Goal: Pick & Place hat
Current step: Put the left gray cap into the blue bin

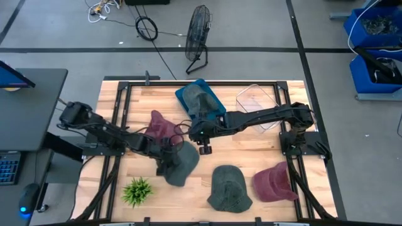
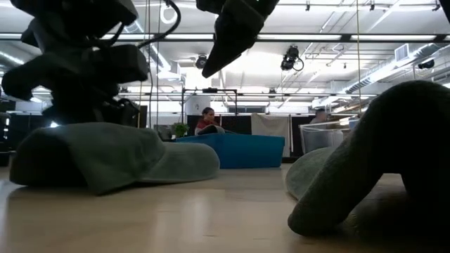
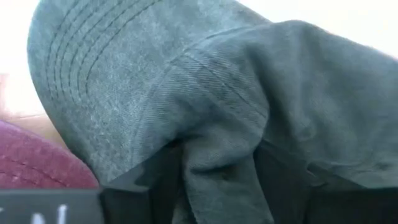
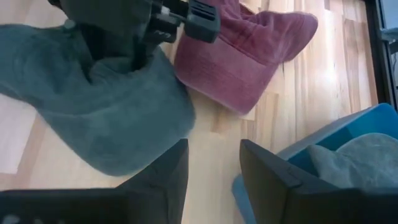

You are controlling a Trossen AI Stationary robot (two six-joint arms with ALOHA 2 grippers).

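A grey-green hat [image 1: 181, 164] lies on the table left of centre, its crown and brim on the wood [image 2: 105, 160]. My left gripper [image 1: 167, 157] is closing on it and comes down onto it from the left [image 2: 77, 77]. In the left wrist view the hat's cloth [image 3: 205, 81] fills the picture. My right gripper [image 4: 214, 177] is open and hovers above the table [image 1: 202, 139] between this hat and the blue bin [image 1: 200, 100]. It touches nothing. A second grey-green hat [image 4: 364, 155] lies in the bin. My left gripper has a raised fold of the hat's crown [image 3: 214, 165] between its two fingers [image 3: 155, 186], coming from above and slanting from the table's left. The stitched brim [image 3: 87, 68] stretches away beyond the fingers. The hat rests on the table under the gripper [image 2: 162, 165].
A maroon hat [image 1: 162, 127] lies just beyond the hat under my left gripper. Another grey-green hat [image 1: 229, 187] and a maroon one [image 1: 275, 182] lie near the near edge. A small plant [image 1: 137, 191] stands near left. A clear tub [image 1: 256, 100] sits right of the bin.
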